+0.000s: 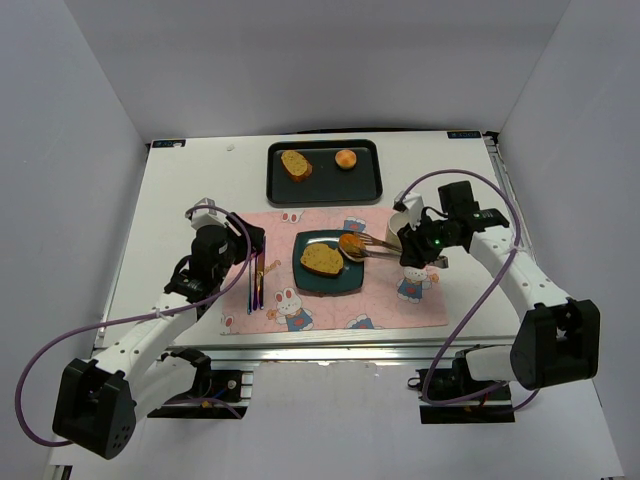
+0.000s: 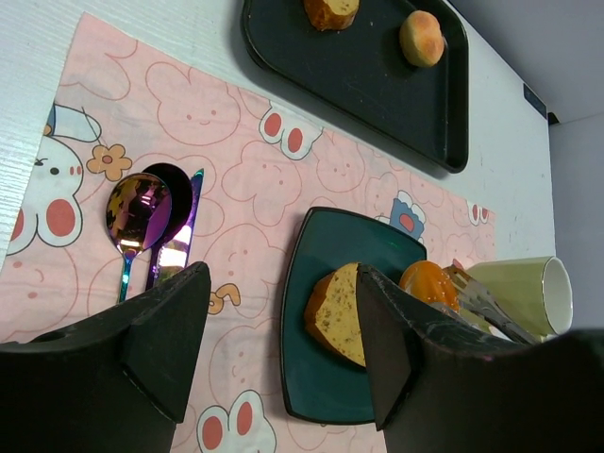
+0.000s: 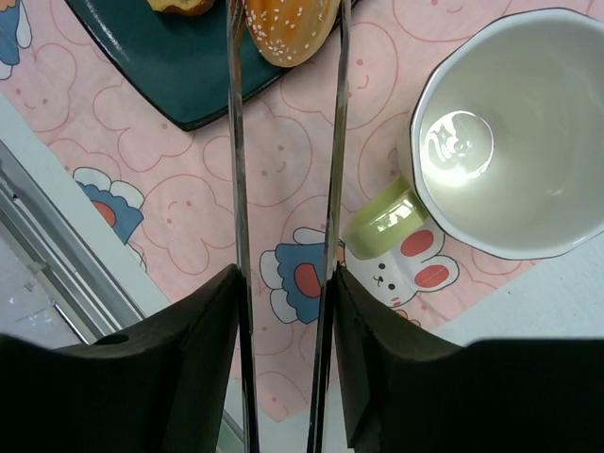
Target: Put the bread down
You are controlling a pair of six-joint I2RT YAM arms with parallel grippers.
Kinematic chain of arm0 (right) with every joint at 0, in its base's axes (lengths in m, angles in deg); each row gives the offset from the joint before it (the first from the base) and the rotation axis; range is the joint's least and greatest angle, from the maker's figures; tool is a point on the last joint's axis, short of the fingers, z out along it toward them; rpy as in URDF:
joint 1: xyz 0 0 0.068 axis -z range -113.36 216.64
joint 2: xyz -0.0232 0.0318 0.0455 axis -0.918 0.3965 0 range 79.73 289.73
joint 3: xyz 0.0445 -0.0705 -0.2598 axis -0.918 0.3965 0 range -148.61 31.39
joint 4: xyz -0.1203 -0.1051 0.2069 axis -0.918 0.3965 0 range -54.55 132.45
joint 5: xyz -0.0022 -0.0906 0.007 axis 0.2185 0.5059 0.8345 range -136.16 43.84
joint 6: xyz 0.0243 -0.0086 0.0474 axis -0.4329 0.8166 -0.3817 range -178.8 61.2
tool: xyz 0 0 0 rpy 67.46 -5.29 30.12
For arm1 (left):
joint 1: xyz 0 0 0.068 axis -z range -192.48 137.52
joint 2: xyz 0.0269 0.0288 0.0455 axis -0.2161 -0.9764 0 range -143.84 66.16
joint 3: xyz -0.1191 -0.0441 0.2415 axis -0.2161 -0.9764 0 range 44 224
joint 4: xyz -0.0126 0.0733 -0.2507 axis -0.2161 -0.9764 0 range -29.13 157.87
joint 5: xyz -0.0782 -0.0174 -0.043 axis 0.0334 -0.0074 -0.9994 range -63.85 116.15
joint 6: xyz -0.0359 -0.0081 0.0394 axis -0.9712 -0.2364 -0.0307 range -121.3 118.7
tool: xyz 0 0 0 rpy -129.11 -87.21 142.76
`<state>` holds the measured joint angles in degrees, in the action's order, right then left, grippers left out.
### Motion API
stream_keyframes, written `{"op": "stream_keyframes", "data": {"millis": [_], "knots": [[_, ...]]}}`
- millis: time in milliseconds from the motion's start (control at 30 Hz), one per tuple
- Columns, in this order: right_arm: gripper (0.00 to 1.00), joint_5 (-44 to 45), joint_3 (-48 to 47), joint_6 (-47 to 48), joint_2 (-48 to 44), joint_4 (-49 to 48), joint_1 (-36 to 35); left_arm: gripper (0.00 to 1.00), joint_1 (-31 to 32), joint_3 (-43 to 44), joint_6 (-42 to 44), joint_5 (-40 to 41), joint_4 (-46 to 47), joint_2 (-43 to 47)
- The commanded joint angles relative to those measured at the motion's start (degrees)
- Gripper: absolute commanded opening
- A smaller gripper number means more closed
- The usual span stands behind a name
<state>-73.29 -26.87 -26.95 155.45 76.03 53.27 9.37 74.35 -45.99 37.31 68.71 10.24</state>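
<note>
Sesame bun (image 3: pixel 288 28) is between the opening tips of the metal tongs (image 3: pixel 236 142), at the 2 o'clock corner of the teal plate (image 1: pixel 312 286). It can't be told whether it is resting on the plate or held just above it.

Right fingers (image 3: pixel 189 349) are pressed onto the two tong arms from outside, letting them open. Grip is taken far back from the tips, presumably so the arm is held off the food.

Tongs are lined up from 3 o'clock, low and nearly flat, passing just beside the pale green cup (image 1: pixel 408 218). That tight gap is judged the main risk on release and retreat.

Bread slice (image 1: pixel 320 259) is lying at plate centre, so the bun is aimed at the free corner, touching or just beside it.

Black tray (image 1: pixel 325 190) at 12 o'clock holds another slice (image 1: pixel 295 164) and a small round bun (image 1: pixel 346 159), well apart.

Left fingers (image 2: pixel 160 340) are spread with nothing held. They are parked over the spoon (image 2: pixel 137 212) at 9 o'clock of the plate, on the pink bunny placemat (image 1: pixel 330 312), clear of the right arm's path.

Step is judged as placement nearly done, release under way.
</note>
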Motion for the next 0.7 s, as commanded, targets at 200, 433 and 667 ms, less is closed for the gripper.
{"op": "stream_keyframes", "data": {"millis": [200, 433, 667], "knots": [[0.57, -2.2, -1.8, -0.1, -1.4, -1.6, -0.9, 0.72, -0.3, -0.6, -0.1, 0.1, 0.4, 1.6], [0.57, -2.5, -5.5, -1.1, -1.5, -2.2, -0.8, 0.72, -0.3, -0.1, -0.1, 0.0, 0.0, 1.6], [0.51, -3.1, -11.4, -2.9, 0.9, -8.5, -1.0, 0.72, -0.4, 0.1, 0.0, 0.3, -0.3, 2.0]]}}
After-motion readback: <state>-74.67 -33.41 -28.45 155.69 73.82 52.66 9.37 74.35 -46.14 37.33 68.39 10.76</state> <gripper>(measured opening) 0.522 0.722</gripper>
